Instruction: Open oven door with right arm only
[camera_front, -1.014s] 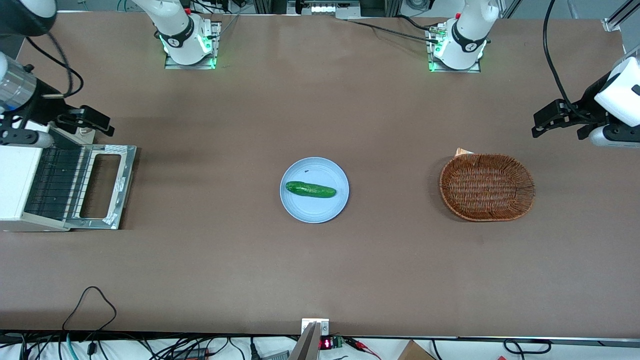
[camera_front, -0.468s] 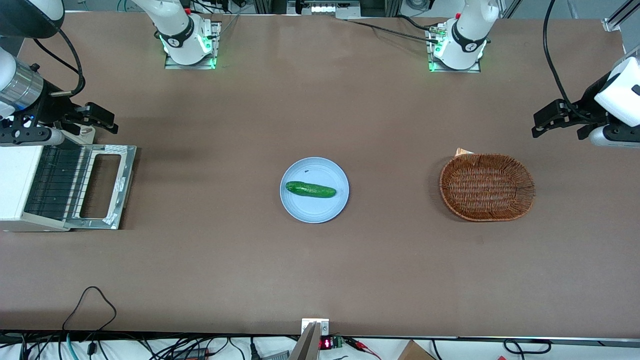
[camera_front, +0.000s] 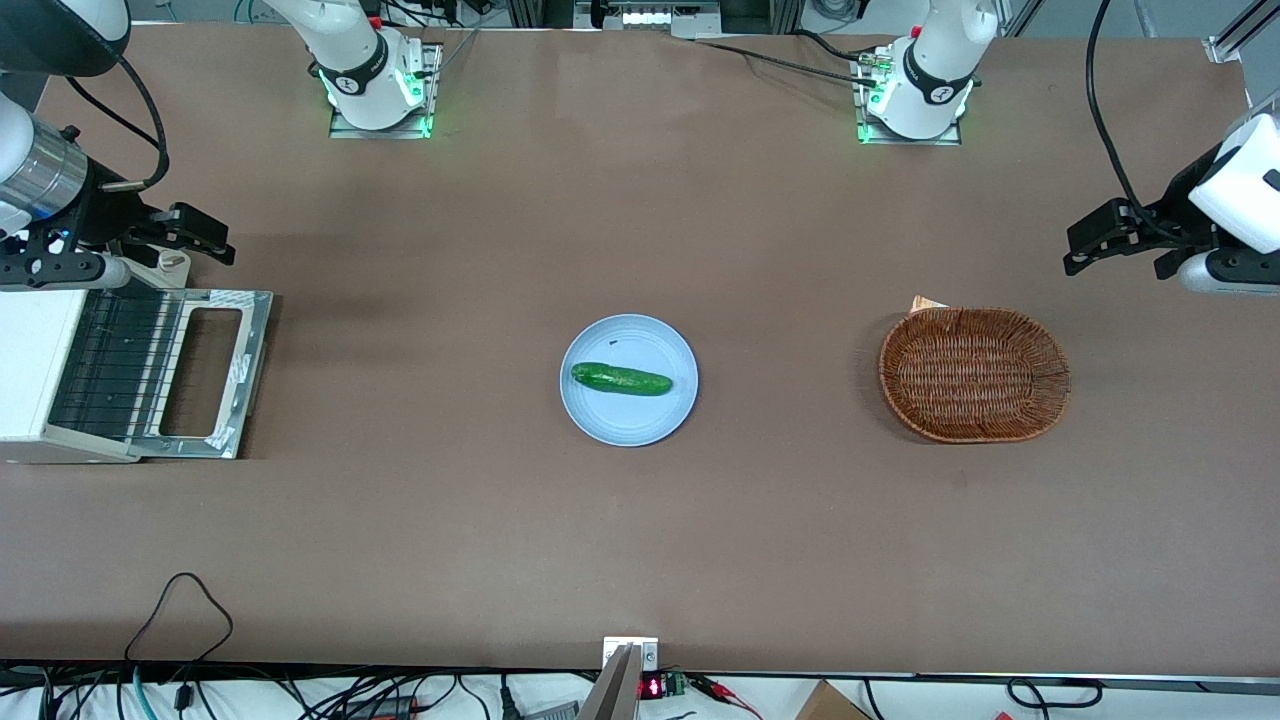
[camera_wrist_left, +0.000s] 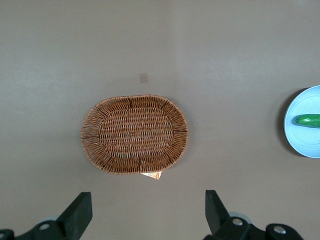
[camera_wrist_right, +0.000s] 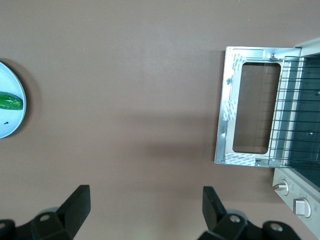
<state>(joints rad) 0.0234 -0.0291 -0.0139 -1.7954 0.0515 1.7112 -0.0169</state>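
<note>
The oven door (camera_front: 215, 372) lies folded down flat on the table in front of the white toaster oven (camera_front: 30, 375), its glass window facing up and the wire rack (camera_front: 110, 365) showing inside. In the right wrist view the open door (camera_wrist_right: 248, 106), the rack and two knobs (camera_wrist_right: 282, 187) show. My right arm's gripper (camera_front: 200, 232) hangs open and empty above the table, beside the oven's corner farther from the front camera. In the right wrist view the gripper (camera_wrist_right: 146, 207) has its fingers (camera_wrist_right: 75, 205) wide apart over bare table.
A light blue plate (camera_front: 600, 420) with a cucumber (camera_front: 621, 379) sits mid-table. A wicker basket (camera_front: 974, 373) lies toward the parked arm's end. Cables hang at the table's near edge.
My right arm has stayed almost in the same place beside the oven. The door has stayed flat open.
</note>
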